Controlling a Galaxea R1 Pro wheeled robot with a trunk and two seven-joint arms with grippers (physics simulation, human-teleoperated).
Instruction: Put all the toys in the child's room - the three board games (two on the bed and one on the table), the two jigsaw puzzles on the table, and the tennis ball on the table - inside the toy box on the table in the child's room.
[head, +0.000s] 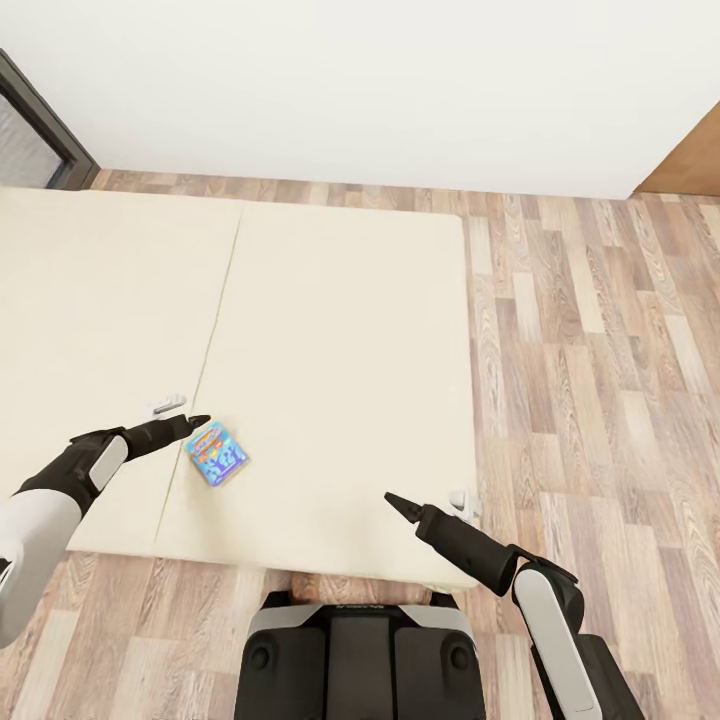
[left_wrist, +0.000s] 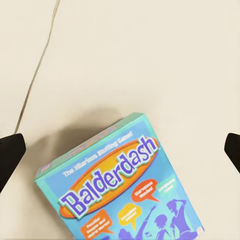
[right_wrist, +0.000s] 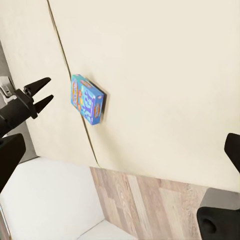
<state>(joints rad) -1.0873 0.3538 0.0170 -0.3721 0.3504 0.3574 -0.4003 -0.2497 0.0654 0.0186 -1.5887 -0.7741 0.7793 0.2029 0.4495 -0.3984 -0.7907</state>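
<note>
A plain white wall (head: 380, 90) runs along the far side, meeting a wood plank floor (head: 600, 380) of mixed brown and pale boards. A dark-framed window (head: 35, 140) sits far left; a brown wooden panel (head: 690, 165) shows far right
</note>
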